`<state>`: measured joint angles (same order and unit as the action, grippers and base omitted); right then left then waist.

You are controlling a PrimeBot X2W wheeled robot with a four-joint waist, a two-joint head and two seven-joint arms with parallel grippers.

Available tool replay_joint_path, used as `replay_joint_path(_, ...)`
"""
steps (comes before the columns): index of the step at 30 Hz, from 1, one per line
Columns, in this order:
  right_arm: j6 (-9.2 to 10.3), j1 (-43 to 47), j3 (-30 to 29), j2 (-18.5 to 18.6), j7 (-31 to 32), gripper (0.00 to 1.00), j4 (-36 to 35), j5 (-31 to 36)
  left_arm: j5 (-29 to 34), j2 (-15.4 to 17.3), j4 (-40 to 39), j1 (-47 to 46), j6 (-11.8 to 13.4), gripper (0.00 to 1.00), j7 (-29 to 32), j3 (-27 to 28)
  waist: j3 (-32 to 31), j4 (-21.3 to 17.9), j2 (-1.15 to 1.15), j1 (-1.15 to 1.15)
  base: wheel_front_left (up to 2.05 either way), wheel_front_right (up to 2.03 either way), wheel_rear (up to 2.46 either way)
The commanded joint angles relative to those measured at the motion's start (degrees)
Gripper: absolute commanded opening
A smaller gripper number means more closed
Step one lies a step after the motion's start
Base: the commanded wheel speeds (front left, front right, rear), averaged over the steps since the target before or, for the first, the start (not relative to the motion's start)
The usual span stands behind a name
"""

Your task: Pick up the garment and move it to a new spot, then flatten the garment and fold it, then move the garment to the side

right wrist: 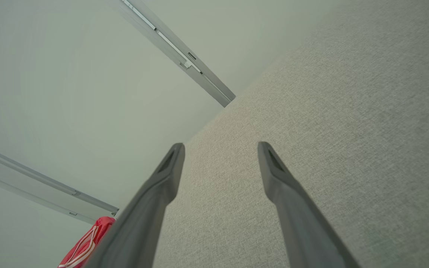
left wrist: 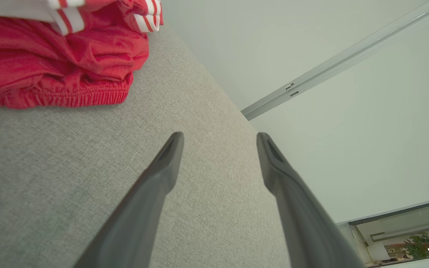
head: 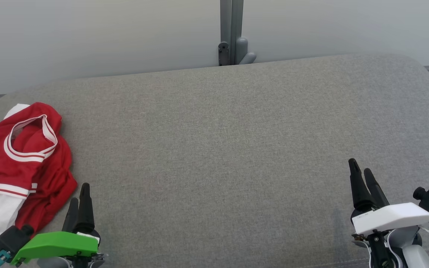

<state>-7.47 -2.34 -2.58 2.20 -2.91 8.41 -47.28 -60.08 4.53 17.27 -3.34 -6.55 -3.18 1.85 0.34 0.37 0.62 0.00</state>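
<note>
Red garment (head: 21, 163) lies bunched at the left edge of your grey padded surface (head: 218, 149); both grippers released

From your left: the red-and-white garment sits crumpled, its elastic hem turned toward the left gripper (head: 79, 193), which is just beside it, fingers spread and grasping nothing. A grey post (head: 231, 33) stands behind the far edge at centre. Well apart at your right, the right gripper (head: 360, 166) has its fingers parted over bare fabric, holding nothing

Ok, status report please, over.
Left gripper open, right gripper open, both empty. Red garment crumpled beside left gripper, untouched. Nothing blocks it.
</note>
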Motion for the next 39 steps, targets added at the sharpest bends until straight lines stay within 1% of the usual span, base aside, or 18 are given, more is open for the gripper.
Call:
replay_joint_path(1, -0.01, -0.22, 0.21, 0.49, -0.53, 1.00, -1.11, 1.81, 1.51, 0.82, -0.60, -1.30, -0.11, 1.00, -0.50, -0.02, -0.01, 0.00, -0.20, 0.00, 0.00, 0.00, 0.00)
replay_joint_path(11, -0.02, 0.21, 1.81, 0.97, -2.49, 1.00, -0.58, 13.02, 14.40, 2.10, -1.71, -0.08, 0.23, 1.00, -2.34, -0.54, -0.14, 0.11, -0.25, 0.00, 0.00, 0.00, 0.00)
replay_joint_path(20, -0.02, 0.82, 2.28, 1.07, -4.02, 1.00, 0.32, 20.79, 21.95, 2.45, -1.98, 0.81, -0.13, 1.00, -3.90, -0.67, -0.41, 0.15, -0.29, 0.00, 0.00, 0.00, 0.00)
replay_joint_path(21, -0.02, 0.97, 2.38, 1.14, -4.38, 1.00, 0.52, 22.41, 23.51, 2.52, -1.97, 1.08, -0.21, 1.00, -4.21, -0.64, -0.47, 0.14, -0.30, 0.00, 0.00, 0.00, 0.00)
replay_joint_path(39, -0.02, 1.89, 2.80, 1.08, -7.08, 1.00, 1.26, 34.04, 34.53, 3.14, -1.69, 1.93, -0.77, 1.00, -6.88, -0.86, -0.49, 0.26, -0.39, 0.00, 0.00, 0.00, 0.00)
